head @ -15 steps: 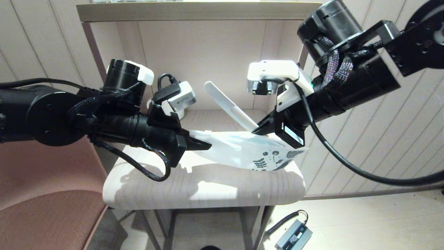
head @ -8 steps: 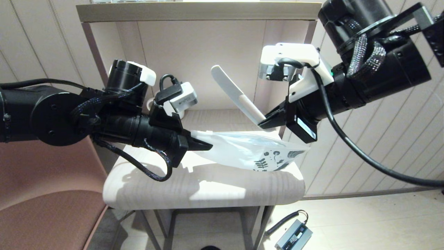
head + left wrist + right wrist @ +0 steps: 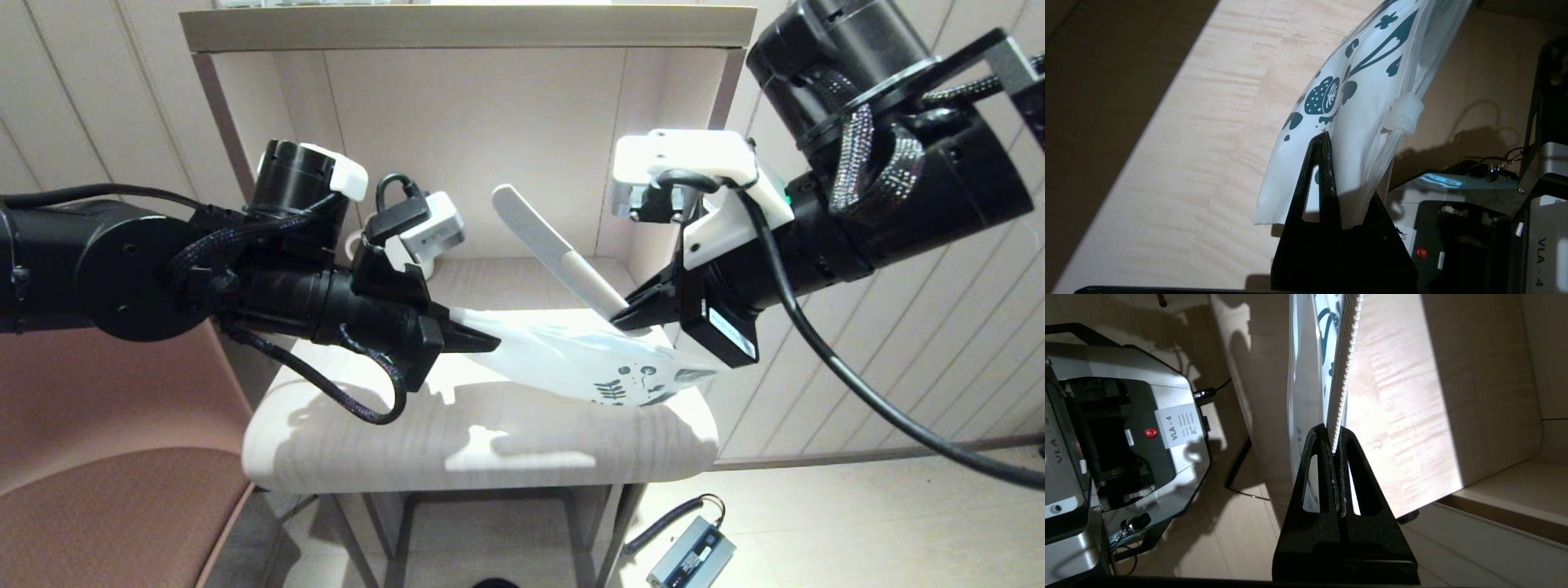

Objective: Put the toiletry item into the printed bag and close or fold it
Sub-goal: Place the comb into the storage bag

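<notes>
The printed bag (image 3: 571, 359) hangs level above the wooden table (image 3: 490, 445), its leaf-printed end sagging to the right. My left gripper (image 3: 475, 336) is shut on its plain left end; in the left wrist view, one finger (image 3: 1325, 163) lies over the bag (image 3: 1359, 94), the other behind it. The white comb (image 3: 549, 245) slants up and to the left. My right gripper (image 3: 635, 314) is shut on its lower end, just above the bag's upper edge. In the right wrist view the comb's teeth (image 3: 1343, 371) run out from the right gripper (image 3: 1335, 437), with the bag (image 3: 1304, 388) beside them.
The table sits in a beige alcove under a shelf (image 3: 457, 24). A white mug (image 3: 353, 242) is mostly hidden behind my left wrist. A brown chair (image 3: 106, 506) stands at left. A small grey box with a cable (image 3: 690, 555) lies on the floor.
My right gripper lifted the comb up and to the right, then came back down to the bag's upper edge. The bag's printed end has dipped lower. The left arm has barely moved.
</notes>
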